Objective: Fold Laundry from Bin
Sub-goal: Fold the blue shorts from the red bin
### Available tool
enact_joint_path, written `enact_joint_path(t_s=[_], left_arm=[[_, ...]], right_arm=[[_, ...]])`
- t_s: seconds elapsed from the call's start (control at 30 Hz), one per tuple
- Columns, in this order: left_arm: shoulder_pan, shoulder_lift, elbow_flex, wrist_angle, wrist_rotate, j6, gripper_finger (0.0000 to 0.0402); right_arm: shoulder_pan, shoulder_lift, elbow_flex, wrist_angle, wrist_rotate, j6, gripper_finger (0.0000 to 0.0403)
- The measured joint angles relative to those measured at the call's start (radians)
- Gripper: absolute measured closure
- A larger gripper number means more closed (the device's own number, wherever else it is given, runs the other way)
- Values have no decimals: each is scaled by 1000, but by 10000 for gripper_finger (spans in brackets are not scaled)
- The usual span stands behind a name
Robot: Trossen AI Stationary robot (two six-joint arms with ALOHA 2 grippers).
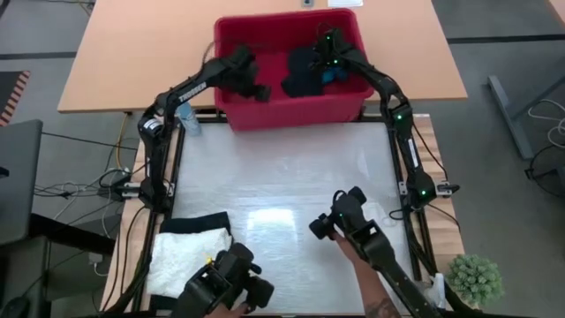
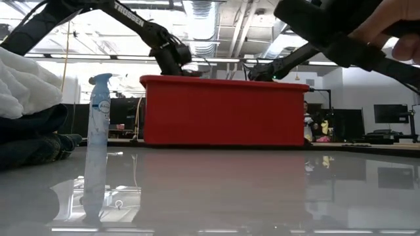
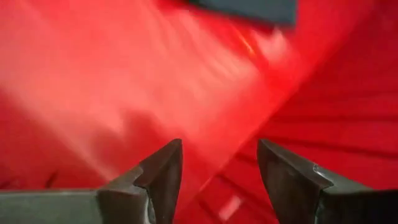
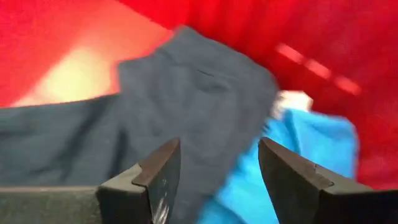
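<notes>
Red plastic bin (image 1: 291, 110), rectangular with a rim and smooth tapered walls, at the far edge of a glossy white table (image 1: 282, 185). Inside, toward its right end, soft dark garments (image 1: 305, 75) heaped over a small bright blue cloth (image 4: 311, 146). Left gripper (image 3: 217, 180) inside the bin's left end, fingers apart, holding nothing, facing bare red wall. Right gripper (image 4: 217, 180) over the dark fabric, fingers spread, gripping nothing. On the near left corner, folded white crinkled cloth (image 1: 190, 256) on black fabric (image 1: 194, 223). Upright spray bottle (image 2: 98, 141) left of the bin. Potted plant (image 1: 477, 278) at near right. Open workshop with ceiling lights beyond.
</notes>
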State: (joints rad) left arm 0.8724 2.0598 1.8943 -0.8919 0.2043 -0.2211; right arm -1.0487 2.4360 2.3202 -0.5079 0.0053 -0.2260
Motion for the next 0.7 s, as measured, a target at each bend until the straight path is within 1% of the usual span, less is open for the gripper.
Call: enact_joint_path(t_s=[0.03, 0.07, 0.1, 0.13, 0.23, 0.3, 0.47, 0.57, 0.7], left_arm=[[-4, 5, -3, -18, 1, 8, 203], [-9, 10, -4, -23, -22, 29, 203], [-12, 11, -6, -50, -67, 43, 203], [-14, 11, -7, -62, -83, 51, 203], [-18, 7, -2, -57, -197, 65, 203], [-17, 6, -2, -48, -229, 66, 203], [-21, 3, 59, -16, -206, 63, 203], [-23, 1, 104, 21, -183, 46, 203], [-30, 1, 141, 56, -183, 26, 203]], right_arm=[[1, -1, 0, -11, 1, -1, 166], [3, -1, 0, -18, 2, -2, 166], [5, -1, 0, -20, 2, -3, 166], [5, -1, 0, -18, 6, -3, 166], [10, -1, 0, 8, 32, -13, 166], [11, -1, 0, 30, 45, -16, 166], [3, 3, 0, 88, 69, -24, 166], [-3, 32, -1, 114, 94, -48, 166], [-11, 87, -2, 101, 113, -58, 166]])
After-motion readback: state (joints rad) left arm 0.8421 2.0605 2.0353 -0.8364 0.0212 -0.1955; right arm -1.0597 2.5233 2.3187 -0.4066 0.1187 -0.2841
